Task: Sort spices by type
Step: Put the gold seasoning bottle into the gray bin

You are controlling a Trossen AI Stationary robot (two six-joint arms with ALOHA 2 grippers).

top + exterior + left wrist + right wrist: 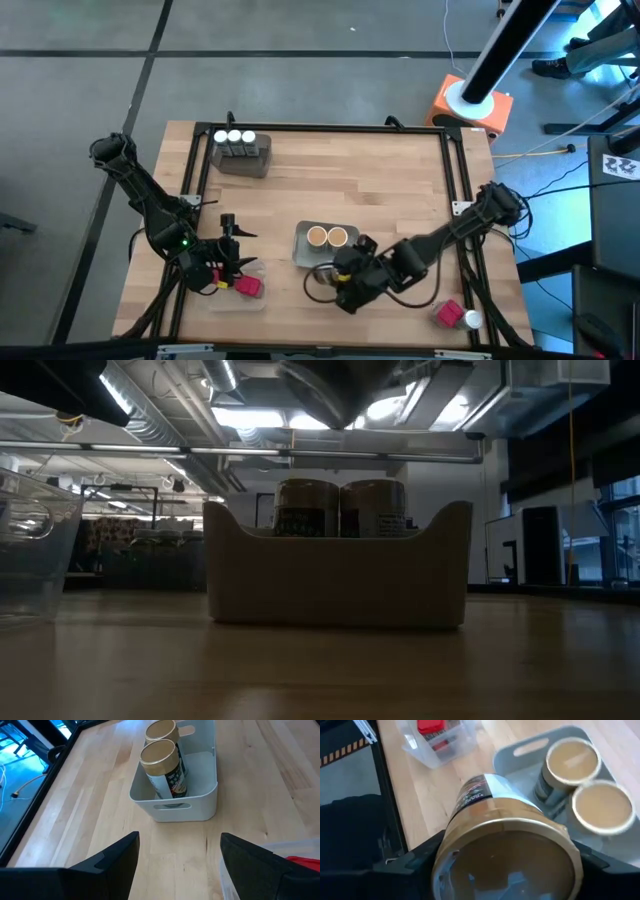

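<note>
My right gripper [338,278] hovers at the near end of the grey tray [300,245], shut on a tan-lidded jar [505,855]. Two more tan-lidded jars [327,236] stand upright in that tray. My left gripper [232,252] is open [180,855] and touches nothing. It stands over the clear tray [235,295], which holds a red boxy container [247,286]. Three white-capped jars [234,137] stand in a grey tray [250,165] at the far left. Another red container [452,316] with a white cap lies near the right near corner. My right gripper pinches the tan-lidded jar between its two fingers [417,860], one on each side of the body just below the lid [470,815]. The jar points its lid toward the wrist camera, and its labelled body [485,790] reaches forward past the fingers. It is lifted clear of the table.
A black frame [200,170] borders the wooden table [370,180]. Bare wood lies in the middle and on the right side of the table. Beyond the far right corner stand an orange base and a post [475,100]. In the low view the grey tray [335,575] stands centre, the clear tray [30,550] to its left.
</note>
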